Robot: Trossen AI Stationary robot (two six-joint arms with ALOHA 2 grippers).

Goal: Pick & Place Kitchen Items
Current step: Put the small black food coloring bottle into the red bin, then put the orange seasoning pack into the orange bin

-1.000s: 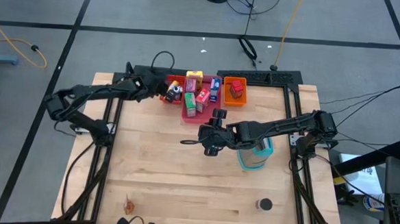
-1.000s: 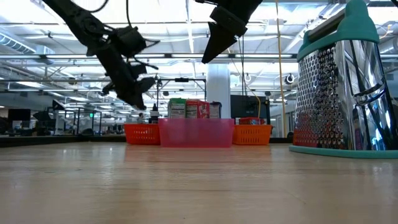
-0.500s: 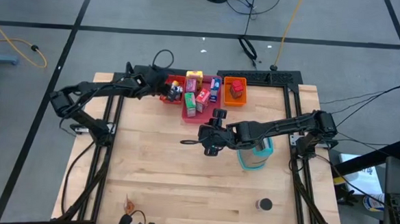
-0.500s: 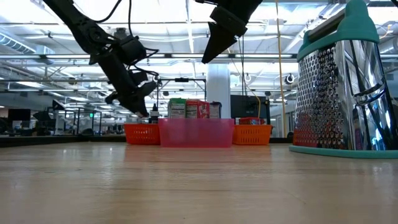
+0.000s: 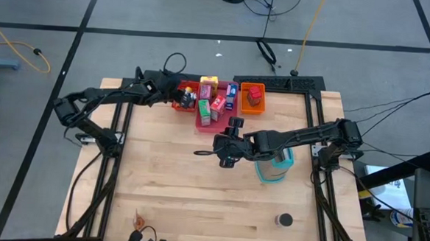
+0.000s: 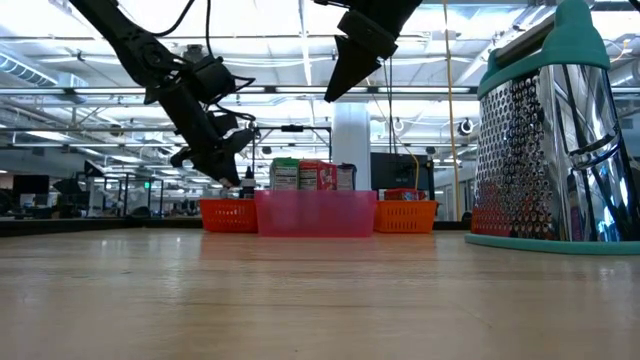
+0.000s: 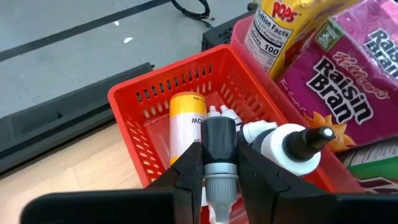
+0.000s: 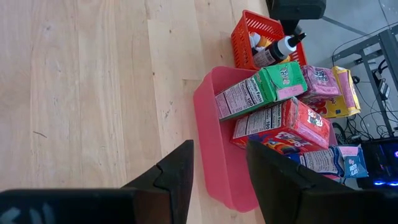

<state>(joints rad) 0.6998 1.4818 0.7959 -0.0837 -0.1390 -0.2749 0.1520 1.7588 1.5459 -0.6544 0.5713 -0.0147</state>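
My left gripper (image 5: 173,96) reaches down into the red tray (image 5: 183,102) at the table's far side, shut on a small dark-and-grey bottle (image 7: 221,143). A yellow-and-white bottle (image 7: 186,121) and a white bottle with a black tip (image 7: 289,146) lie in the same tray. The pink tray (image 5: 209,111) beside it holds purple, green, red and yellow food boxes (image 8: 273,106). My right gripper (image 5: 215,144) hangs open above the middle of the table, with nothing between its fingers (image 8: 177,171). My left gripper has the small bottle's dark upper part (image 7: 221,134) pinched between its two fingers (image 7: 189,171), one on each side. The fingers slant down into the red tray from the table's left. Whether the bottle's lower end rests on the tray floor is hidden.
An orange tray (image 5: 251,97) with a red block stands right of the pink tray. A teal-and-white grater (image 5: 275,168) stands under my right arm. A dark round can (image 5: 284,220) and a small pale thing (image 5: 140,221) lie near the front edge, with bare wood between.
My left gripper has gone toward the table's right edge and down, over the red tray, then stopped there. My right arm has kept still.
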